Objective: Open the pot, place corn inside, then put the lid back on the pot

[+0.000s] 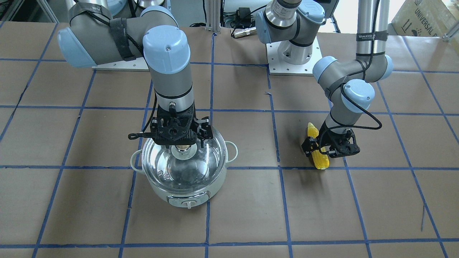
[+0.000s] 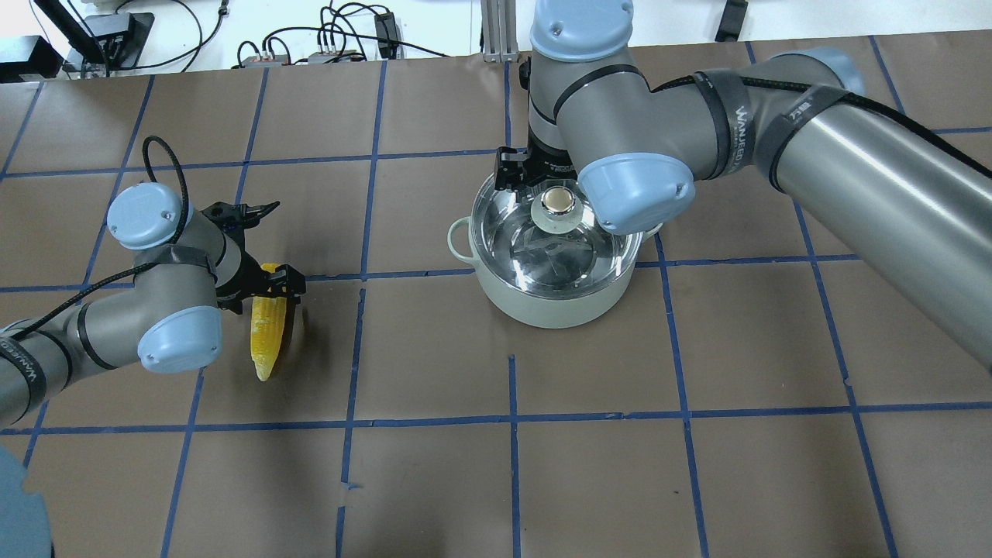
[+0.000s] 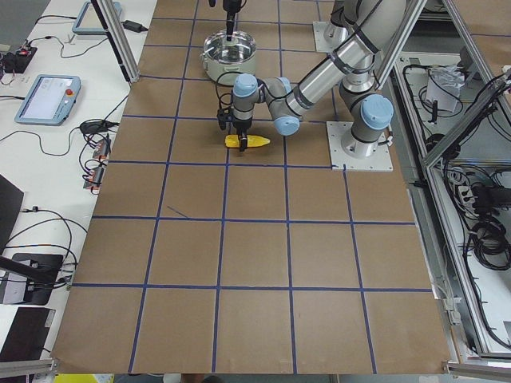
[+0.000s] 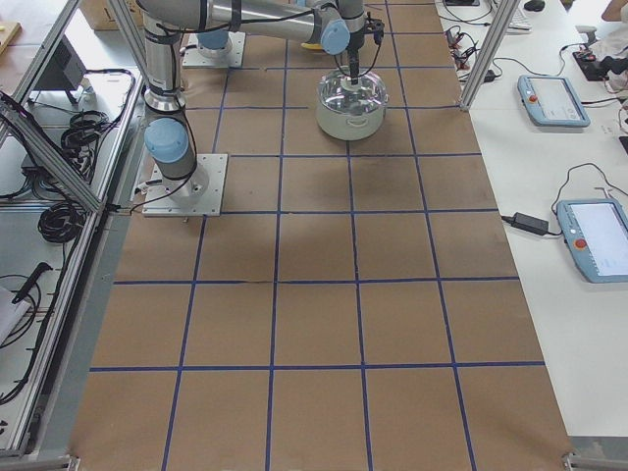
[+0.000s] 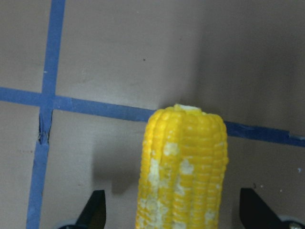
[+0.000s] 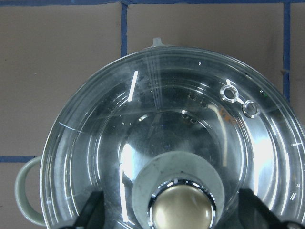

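Observation:
The pale mint-green pot (image 1: 186,191) (image 2: 542,304) stands on the brown table with the clear glass lid (image 1: 179,170) (image 2: 577,256) (image 6: 167,119) on it. My right gripper (image 1: 184,145) (image 6: 174,214) is open and hangs over the lid. Its fingers stand on either side of the gold-beige knob (image 6: 182,213) (image 2: 558,201) with gaps. The yellow corn (image 1: 320,159) (image 2: 266,333) (image 5: 183,162) lies on the table. My left gripper (image 2: 267,298) (image 5: 174,214) is open and lowered around the corn's thick end, with a gap at each finger.
Blue tape lines (image 2: 511,422) divide the table into squares. The arm base plates (image 1: 294,66) sit at the robot's edge of the table. Teach pendants (image 4: 554,98) and cables lie on side tables beyond the table's long edge.

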`<state>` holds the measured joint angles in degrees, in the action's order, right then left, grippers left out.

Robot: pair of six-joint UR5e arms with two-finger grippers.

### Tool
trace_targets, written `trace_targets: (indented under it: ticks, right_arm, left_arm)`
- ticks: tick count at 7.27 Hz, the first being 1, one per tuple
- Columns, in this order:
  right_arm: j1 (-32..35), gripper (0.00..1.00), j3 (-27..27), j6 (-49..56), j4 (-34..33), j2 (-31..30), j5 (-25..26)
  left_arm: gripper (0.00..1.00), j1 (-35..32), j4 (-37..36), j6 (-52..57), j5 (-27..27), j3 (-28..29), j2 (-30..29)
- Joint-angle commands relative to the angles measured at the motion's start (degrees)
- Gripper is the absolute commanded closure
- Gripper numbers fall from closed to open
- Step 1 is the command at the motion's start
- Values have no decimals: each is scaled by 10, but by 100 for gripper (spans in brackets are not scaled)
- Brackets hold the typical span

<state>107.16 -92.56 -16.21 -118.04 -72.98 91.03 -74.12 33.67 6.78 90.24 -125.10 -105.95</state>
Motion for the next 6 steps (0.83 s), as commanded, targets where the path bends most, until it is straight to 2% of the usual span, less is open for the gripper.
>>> trace_targets:
  ticks: [1, 6]
  right_arm:
    - [0, 3, -3, 36, -5, 4, 1]
    - [0, 8, -9, 50, -4, -1, 0]
  left_arm:
    - [0, 0, -2, 2, 1, 5, 12]
    - [0, 1, 3, 4, 9, 6, 10]
